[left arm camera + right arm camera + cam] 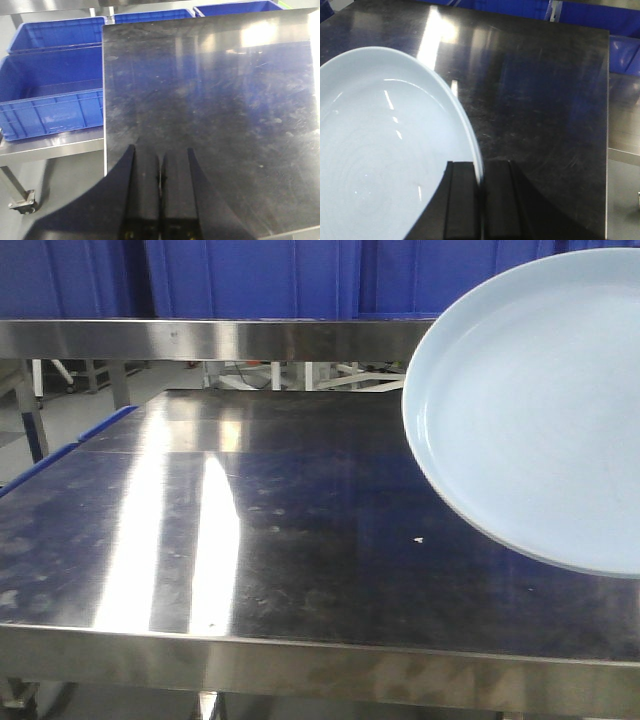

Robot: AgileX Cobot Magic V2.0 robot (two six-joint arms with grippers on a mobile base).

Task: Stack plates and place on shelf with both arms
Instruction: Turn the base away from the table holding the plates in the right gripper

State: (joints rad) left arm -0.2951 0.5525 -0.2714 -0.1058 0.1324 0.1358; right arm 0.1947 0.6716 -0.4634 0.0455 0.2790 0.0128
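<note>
One pale blue plate (535, 410) hangs tilted above the right side of the steel table, filling the right of the front view. In the right wrist view the same plate (380, 150) covers the left half, and my right gripper (480, 172) is shut on its rim, one finger inside the plate and one outside. My left gripper (160, 162) hovers over the table's near left part with its fingers (145, 185) pressed together and nothing between them. Neither arm shows in the front view. The shelf (200, 338) runs across the back as a steel ledge.
The steel table (250, 540) has its front edge at the bottom of the front view. Blue crates (50, 95) stand on a lower stand left of the table's edge. More blue crates (590, 15) line the far side.
</note>
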